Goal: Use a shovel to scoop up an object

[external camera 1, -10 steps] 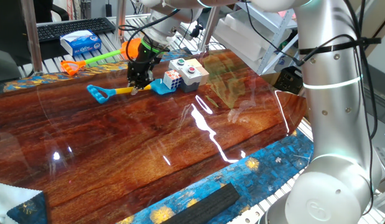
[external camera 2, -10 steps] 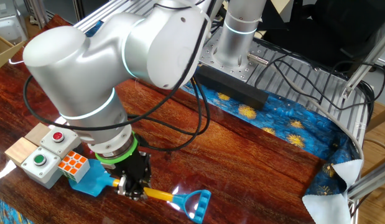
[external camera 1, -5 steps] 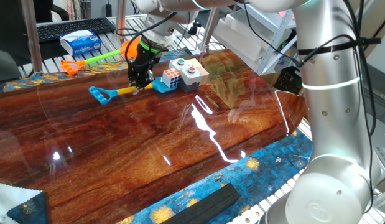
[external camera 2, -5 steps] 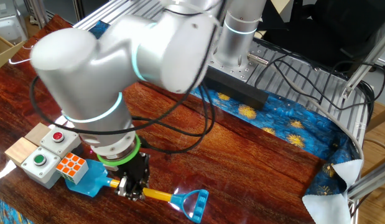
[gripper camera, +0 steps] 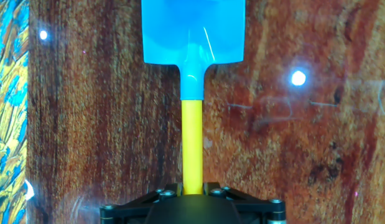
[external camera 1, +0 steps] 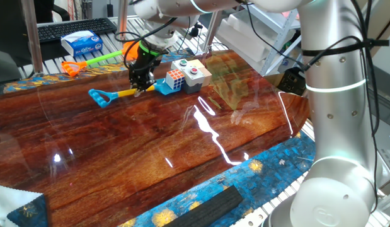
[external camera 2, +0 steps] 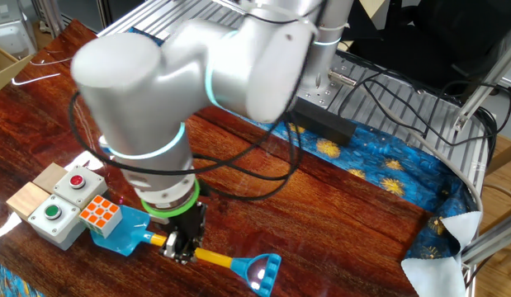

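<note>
A: We start at the gripper (external camera 2: 182,252). Its fingers are drawn close together on the yellow shaft of the shovel (external camera 2: 127,237), so we take it to be clamped on that shaft, pointing nearly straight down at the table (external camera 2: 338,214).

B: We agree. In the hand view the shaft of the shovel (gripper camera: 193,74) runs up from between the fingers to the light-blue blade, which is held up above the wood. The fingertips themselves are hidden there.

A: Counting now: we see one arm, one gripper, and two toy shovels. The second is the orange-and-green shovel (external camera 1: 94,61), lying well apart beyond the table's far edge.

B: One cube (external camera 2: 101,216), too. It sits just at the front of the blue blade, touching or nearly so; we cannot tell whether it is on the blade. Just beyond it stands the button box (external camera 2: 59,202), with one red and one green button.

A: So the box sits right behind the cube. Further out, one fixed view gives us a tissue pack (external camera 1: 82,43) and a keyboard (external camera 1: 75,27).

B: The other fixed view shows neither. It does show the D-handle's open loop clearly, while the big arm blocks much of the table behind. The hand view shows no cube at all.
</note>
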{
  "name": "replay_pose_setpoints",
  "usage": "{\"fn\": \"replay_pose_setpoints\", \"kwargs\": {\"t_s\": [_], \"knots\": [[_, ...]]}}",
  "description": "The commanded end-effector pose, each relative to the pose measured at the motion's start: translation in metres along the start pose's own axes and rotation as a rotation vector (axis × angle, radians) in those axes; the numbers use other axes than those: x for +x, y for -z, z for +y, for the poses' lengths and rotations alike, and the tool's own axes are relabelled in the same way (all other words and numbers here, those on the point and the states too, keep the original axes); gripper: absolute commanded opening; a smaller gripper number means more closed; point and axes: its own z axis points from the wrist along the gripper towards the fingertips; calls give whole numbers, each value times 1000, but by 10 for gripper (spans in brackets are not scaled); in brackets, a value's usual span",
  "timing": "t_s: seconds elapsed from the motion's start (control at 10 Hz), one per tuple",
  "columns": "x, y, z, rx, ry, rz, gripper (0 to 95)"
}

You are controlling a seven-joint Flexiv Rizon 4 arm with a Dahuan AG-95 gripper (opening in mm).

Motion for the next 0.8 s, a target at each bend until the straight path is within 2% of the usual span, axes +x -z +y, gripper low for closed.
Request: {"fn": "replay_pose_setpoints", "kwargs": {"t_s": [0.1,0.2,0.3,0.8], "knots": [[5,1,-8,-1,10,-24,0],[8,1,-13,4,14,-48,0],[9,2,-15,5,16,-54,0],[13,7,-50,20,18,-91,0]]}}
